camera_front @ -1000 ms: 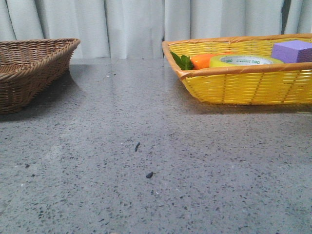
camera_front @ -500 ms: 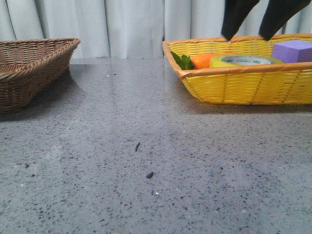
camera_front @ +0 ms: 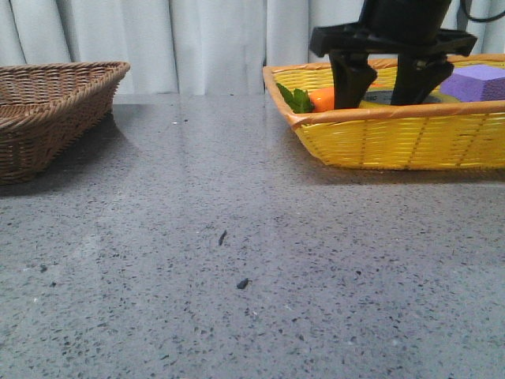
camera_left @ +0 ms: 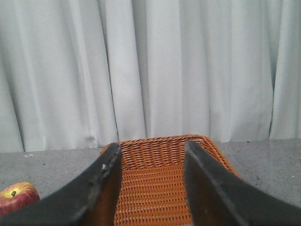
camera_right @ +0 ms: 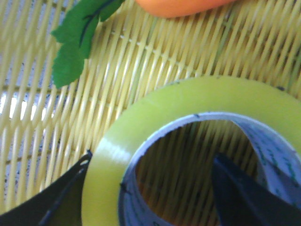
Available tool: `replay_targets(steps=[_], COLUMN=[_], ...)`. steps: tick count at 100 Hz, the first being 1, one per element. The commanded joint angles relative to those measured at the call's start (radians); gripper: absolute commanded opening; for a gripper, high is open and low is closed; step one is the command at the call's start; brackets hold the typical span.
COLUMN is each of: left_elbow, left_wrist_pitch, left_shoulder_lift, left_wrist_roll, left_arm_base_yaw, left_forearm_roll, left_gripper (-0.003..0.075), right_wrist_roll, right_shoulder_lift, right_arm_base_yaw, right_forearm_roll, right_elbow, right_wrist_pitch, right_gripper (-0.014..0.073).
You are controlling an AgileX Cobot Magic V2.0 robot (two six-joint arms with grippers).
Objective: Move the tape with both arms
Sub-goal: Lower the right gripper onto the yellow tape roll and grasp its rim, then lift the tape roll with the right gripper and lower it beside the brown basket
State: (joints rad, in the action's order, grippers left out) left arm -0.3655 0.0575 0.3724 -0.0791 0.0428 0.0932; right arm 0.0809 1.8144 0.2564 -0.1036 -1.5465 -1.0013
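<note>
Right gripper has dropped from above the yellow basket into it within the last half second, jaws spread astride the tape roll's wall, not yet clenched; grasp looks imminent.

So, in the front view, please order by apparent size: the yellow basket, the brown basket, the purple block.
1. Yellow basket
2. Brown basket, partly cut off by the frame edge, so its rank is unsure
3. Purple block

Front low over table; right wrist close above tape
</note>
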Motion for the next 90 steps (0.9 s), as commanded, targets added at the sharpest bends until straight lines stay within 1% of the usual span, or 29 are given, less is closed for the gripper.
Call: replay_targets(steps=[1,23,30,37,49,60,67,74,90], left_elbow=[-0.032,-0.032,-0.032,-0.032,-0.032,-0.032,-0.032,-0.032,-0.032], left_wrist_pitch=[0.081,0.081,0.081,0.081,0.081,0.081,0.081,0.081,0.081], left_shoulder_lift=[0.014,0.014,0.014,0.014,0.014,0.014,0.014,0.014,0.014], left_wrist_roll=[-0.003,-0.003,-0.003,-0.003,-0.003,-0.003,-0.003,-0.003,-0.003], left_arm_base_yaw=[-0.003,-0.003,-0.003,-0.003,-0.003,-0.003,-0.003,-0.003,-0.003], left_forearm_roll=[-0.003,-0.003,-0.003,-0.003,-0.003,-0.003,-0.003,-0.003,-0.003], left_gripper=[0.0290,0.0290,0.0290,0.0290,0.0290,0.0290,0.0288,0.0272,0.0240], right_wrist_roll=[0.007,0.007,0.007,0.007,0.007,0.007,0.007,0.007,0.007], right_shoulder_lift=[-0.038,-0.035,-0.035,-0.035,-0.035,-0.035,-0.035,-0.035,-0.035], right_arm_base_yaw=[0.003,0.003,0.003,0.003,0.003,0.003,0.003,0.003,0.018], right_forearm_roll=[0.010,0.010,0.010,0.010,0.010,0.010,0.014,0.016,0.033], right_elbow=[-0.033,-0.033,-0.033,-0.033,-0.037,-0.076,-0.122,-0.177,-0.306], right_wrist_pitch=[0.033,0.033,0.033,0.031,0.033,-0.012,-0.057,-0.104,-0.189], right_gripper=[0.0375,0.0061,-0.0008,-0.0057,-0.0074,-0.0074,-0.0071,-0.0055,-0.0055])
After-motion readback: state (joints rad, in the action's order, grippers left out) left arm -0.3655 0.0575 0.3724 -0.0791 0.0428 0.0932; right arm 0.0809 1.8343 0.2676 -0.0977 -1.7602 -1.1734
